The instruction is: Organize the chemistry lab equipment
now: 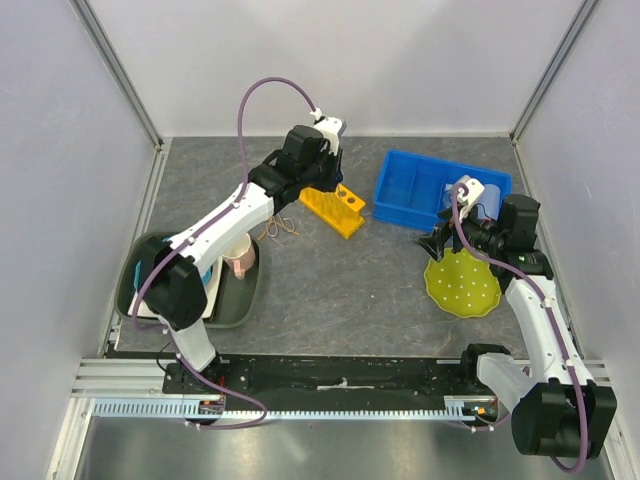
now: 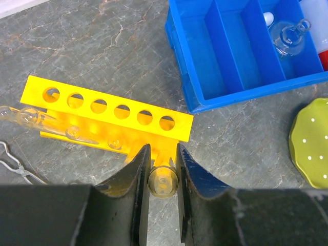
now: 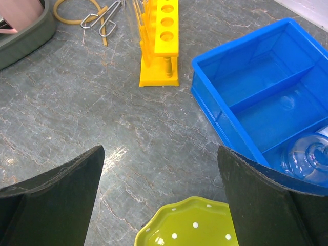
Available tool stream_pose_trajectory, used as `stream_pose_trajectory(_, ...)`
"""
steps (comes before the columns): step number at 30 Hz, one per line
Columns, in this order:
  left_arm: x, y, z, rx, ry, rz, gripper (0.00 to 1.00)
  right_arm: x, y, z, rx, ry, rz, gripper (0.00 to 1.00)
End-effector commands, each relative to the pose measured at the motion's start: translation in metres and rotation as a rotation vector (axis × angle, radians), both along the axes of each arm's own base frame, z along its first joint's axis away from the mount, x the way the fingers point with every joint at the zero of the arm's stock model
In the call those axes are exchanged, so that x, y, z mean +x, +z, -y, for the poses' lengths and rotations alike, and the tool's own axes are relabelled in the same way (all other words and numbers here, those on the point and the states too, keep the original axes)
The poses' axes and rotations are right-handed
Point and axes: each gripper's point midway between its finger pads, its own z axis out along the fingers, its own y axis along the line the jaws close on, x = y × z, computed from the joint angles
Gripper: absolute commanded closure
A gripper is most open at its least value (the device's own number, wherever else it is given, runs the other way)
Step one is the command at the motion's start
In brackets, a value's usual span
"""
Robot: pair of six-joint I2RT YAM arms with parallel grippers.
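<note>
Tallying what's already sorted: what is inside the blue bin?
The blue bin holds a clear glass flask in its end compartment, with a white squeeze bottle beside it, cut off by the frame. The other two compartments look empty. From above, the right arm covers that end.

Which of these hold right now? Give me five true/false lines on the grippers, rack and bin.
1. The left gripper is shut on a clear test tube. True.
2. The right gripper holds the tiny clear glass flask. False: it is open and empty, and the flask lies in the blue divided plastic bin.
3. The yellow holed plastic rack stands on the grey table, outside the bin. True.
4. The metal scissor-like tongs lie in the bin. False: they lie on the table by the tan rubber loop.
5. The green dotted plate sits below the right gripper. True.
</note>
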Motion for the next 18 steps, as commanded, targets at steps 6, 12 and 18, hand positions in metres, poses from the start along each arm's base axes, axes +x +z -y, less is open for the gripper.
stream_pose_trajectory(6,0.013,0.007,0.003,0.05,-0.02,0.048,0.91,0.0,0.0,0.0,-0.004,0.013,0.013,0.02)
stream_pose_trajectory(12,0.017,0.001,0.005,0.06,-0.029,0.044,0.9,0.0,-0.002,0.0,-0.007,0.015,0.009,0.02)
stream_pose_trajectory(18,0.014,-0.015,0.011,0.073,-0.064,0.005,0.9,0.001,-0.004,0.0,-0.008,0.015,0.005,0.02)
